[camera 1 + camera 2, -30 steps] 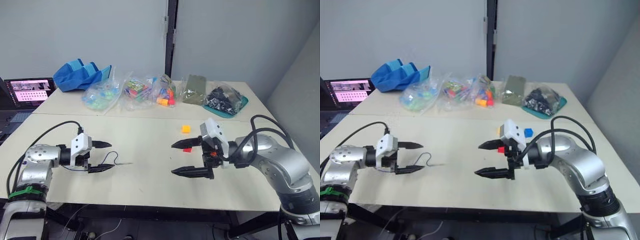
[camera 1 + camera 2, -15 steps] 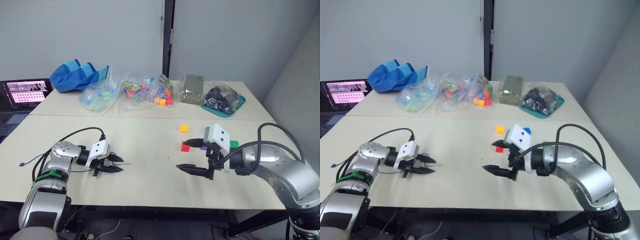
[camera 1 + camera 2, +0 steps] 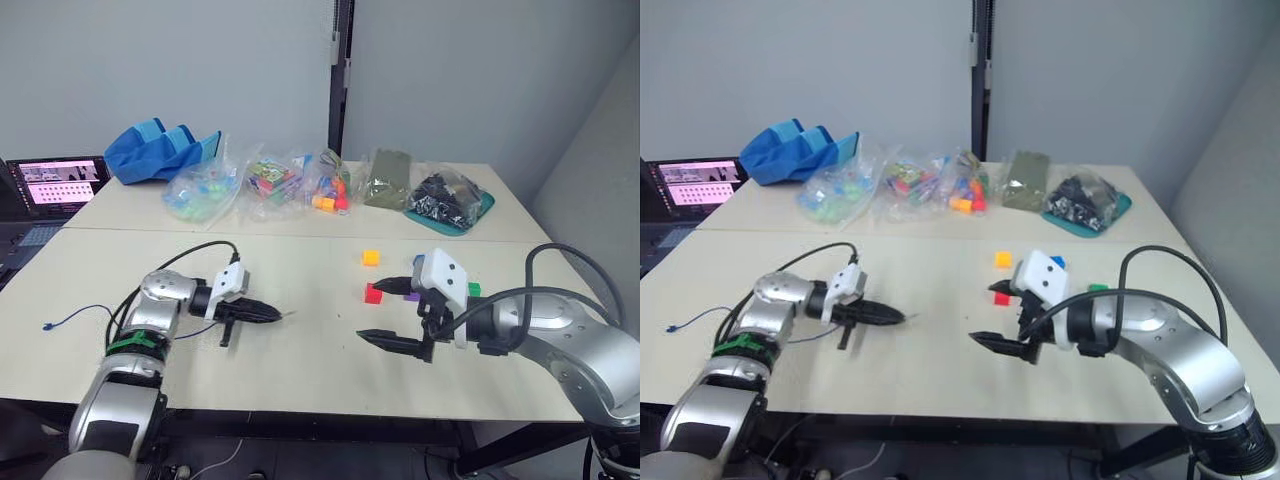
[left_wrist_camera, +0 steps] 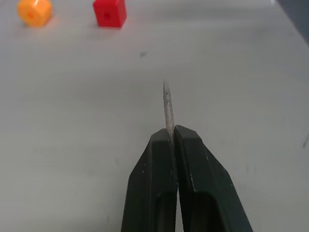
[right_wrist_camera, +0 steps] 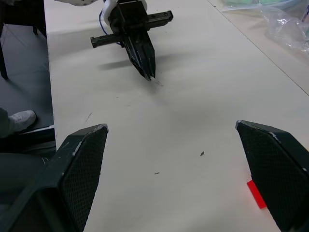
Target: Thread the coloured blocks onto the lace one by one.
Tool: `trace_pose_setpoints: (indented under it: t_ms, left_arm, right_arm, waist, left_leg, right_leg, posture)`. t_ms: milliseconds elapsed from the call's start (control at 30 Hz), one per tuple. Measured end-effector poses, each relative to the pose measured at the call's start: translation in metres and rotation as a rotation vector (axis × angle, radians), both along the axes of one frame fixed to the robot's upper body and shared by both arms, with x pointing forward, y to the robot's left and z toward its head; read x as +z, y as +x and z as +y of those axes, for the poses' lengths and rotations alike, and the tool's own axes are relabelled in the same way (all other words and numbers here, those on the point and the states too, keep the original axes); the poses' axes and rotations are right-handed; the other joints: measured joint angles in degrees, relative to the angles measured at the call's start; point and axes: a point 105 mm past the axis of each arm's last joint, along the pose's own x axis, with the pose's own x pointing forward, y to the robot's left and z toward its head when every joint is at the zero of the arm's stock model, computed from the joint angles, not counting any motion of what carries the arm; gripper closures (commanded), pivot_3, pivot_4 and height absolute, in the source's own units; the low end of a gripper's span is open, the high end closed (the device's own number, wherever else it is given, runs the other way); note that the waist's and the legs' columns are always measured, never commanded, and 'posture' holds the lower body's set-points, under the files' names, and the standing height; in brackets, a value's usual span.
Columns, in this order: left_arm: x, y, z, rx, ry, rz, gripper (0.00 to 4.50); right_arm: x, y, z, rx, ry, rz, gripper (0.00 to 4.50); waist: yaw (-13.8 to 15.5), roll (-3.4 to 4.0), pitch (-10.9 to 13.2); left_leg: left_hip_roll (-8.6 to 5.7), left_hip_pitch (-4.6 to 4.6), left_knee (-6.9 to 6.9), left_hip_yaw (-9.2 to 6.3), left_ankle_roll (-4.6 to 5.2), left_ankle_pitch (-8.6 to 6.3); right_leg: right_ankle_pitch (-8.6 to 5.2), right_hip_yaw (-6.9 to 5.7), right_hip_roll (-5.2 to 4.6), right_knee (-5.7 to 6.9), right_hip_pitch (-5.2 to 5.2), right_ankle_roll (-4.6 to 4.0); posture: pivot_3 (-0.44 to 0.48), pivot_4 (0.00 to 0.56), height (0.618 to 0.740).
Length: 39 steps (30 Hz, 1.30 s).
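Left claw point(image 3: 268, 314) is pinched on the lace point(image 4: 168, 108) — tip points across the tabletop point(image 3: 300, 360) at the red block point(image 3: 373, 293). Your right claw point(image 3: 392, 316), gaping wide and empty, sits nearest it.

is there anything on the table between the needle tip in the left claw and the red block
Nothing visible. The left claw is shut on the lace's pale tip, and only bare tabletop lies between it and the red block. The orange block sits off to one side of that line.

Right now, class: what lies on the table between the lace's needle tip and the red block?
Nothing: in the left wrist view, bare tabletop separates the lace tip from the red block.
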Motion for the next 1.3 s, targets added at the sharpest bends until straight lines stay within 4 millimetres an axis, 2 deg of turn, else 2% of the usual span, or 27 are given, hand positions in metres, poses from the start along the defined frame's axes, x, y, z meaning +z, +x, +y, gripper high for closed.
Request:
trace_pose_setpoints:
  t_ms: [67, 133, 233, 300, 433, 633, 800, 933, 1100, 1133, 1300]
  left_arm:
    - [-0.002, -0.003, -0.012, -0.014, -0.012, 0.017, 4.47]
    - [-0.008, -0.004, -0.032, -0.025, -0.005, 0.025, 4.47]
    - [-0.029, 0.000, -0.077, 0.007, 0.036, 0.032, 4.47]
    - [-0.032, -0.001, -0.087, -0.005, 0.058, 0.019, 4.47]
    - [-0.032, -0.005, -0.093, -0.042, 0.081, 0.033, 4.47]
    - [-0.036, -0.006, -0.087, -0.052, 0.123, 0.052, 2.59]
    - [-0.034, -0.002, -0.073, -0.038, 0.149, 0.006, 2.59]
    - [-0.034, -0.002, -0.071, -0.043, 0.151, -0.026, 2.59]
    - [-0.035, -0.003, -0.075, -0.061, 0.147, -0.037, 4.12]
    - [-0.035, -0.003, -0.077, -0.061, 0.141, -0.036, 4.31]
    - [-0.037, -0.004, -0.082, -0.061, 0.113, -0.017, 4.42]
  right_arm:
    - [0.003, 0.001, -0.003, -0.018, 0.002, -0.008, 0.00]
    - [0.000, 0.001, -0.015, -0.067, -0.025, -0.003, 0.00]
    - [-0.006, 0.000, -0.032, -0.134, -0.050, 0.017, 0.00]
    - [-0.009, -0.001, -0.035, -0.150, -0.057, 0.025, 0.00]
    - [-0.009, -0.001, -0.037, -0.176, -0.057, 0.012, 0.00]
    - [-0.011, -0.001, -0.038, -0.207, -0.055, 0.010, 0.00]
    - [-0.010, -0.002, -0.036, -0.214, -0.041, -0.001, 0.00]
    - [-0.009, -0.001, -0.035, -0.222, -0.033, -0.009, 0.00]
    - [-0.008, 0.000, -0.035, -0.225, -0.031, -0.012, 0.00]
    - [-0.008, 0.000, -0.035, -0.225, -0.031, -0.012, 0.00]
    - [-0.008, 0.001, -0.035, -0.229, -0.029, -0.014, 0.00]
  waist:
    - [-0.13, 0.00, 0.00]
    - [-0.02, 0.01, 0.00]
    - [0.93, -0.03, 0.01]
    - [0.60, -0.03, 0.02]
    - [-0.20, 0.03, -0.02]
    - [-0.21, 0.03, -0.02]
    - [-0.46, 0.03, -0.02]
    - [-0.27, 0.03, -0.02]
    - [-0.19, 0.03, -0.02]
    - [-0.15, 0.03, -0.02]
    - [0.05, 0.03, -0.02]
  left_leg:
    - [0.00, 0.01, 0.01, -0.02, 0.00, 0.00]
    - [-0.01, 0.02, 0.02, -0.02, 0.01, 0.00]
    - [-0.07, -0.01, 0.17, -0.06, 0.03, -0.01]
    - [-0.08, 0.01, 0.13, -0.06, 0.04, -0.02]
    - [-0.08, 0.04, 0.09, -0.08, 0.04, -0.02]
    - [-0.08, 0.03, 0.10, -0.10, 0.04, -0.02]
    - [-0.08, 0.04, 0.09, -0.10, 0.05, -0.02]
    - [-0.08, 0.03, 0.10, -0.10, 0.04, -0.02]
    - [-0.08, 0.03, 0.12, -0.10, 0.04, -0.02]
    - [-0.08, 0.03, 0.12, -0.10, 0.04, -0.02]
    - [-0.08, 0.00, 0.12, -0.10, 0.05, -0.02]
  right_leg:
    - [0.00, -0.01, 0.01, 0.00, 0.00, 0.00]
    - [0.00, -0.01, 0.00, -0.01, 0.03, 0.00]
    - [0.03, 0.00, -0.03, -0.07, 0.10, 0.07]
    - [0.03, 0.02, -0.02, -0.05, 0.08, 0.07]
    - [0.02, 0.02, -0.02, -0.03, 0.08, 0.06]
    - [0.02, 0.01, -0.02, -0.04, 0.08, 0.06]
    - [0.02, 0.01, -0.02, -0.04, 0.08, 0.06]
    - [0.02, 0.01, -0.02, -0.04, 0.08, 0.06]
    - [0.02, 0.01, -0.02, -0.04, 0.09, 0.06]
    - [0.02, 0.01, -0.03, -0.04, 0.09, 0.06]
    - [0.02, 0.00, -0.03, -0.08, 0.09, 0.06]
  posture:
    - [0.000, 0.150, 0.740]
    - [0.000, 0.150, 0.740]
    - [0.000, 0.150, 0.740]
    - [0.000, 0.150, 0.740]
    - [0.000, 0.150, 0.740]
    - [0.000, 0.150, 0.740]
    - [0.000, 0.150, 0.740]
    - [0.000, 0.150, 0.740]
    - [0.000, 0.150, 0.740]
    - [0.000, 0.150, 0.740]
    - [0.000, 0.150, 0.740]
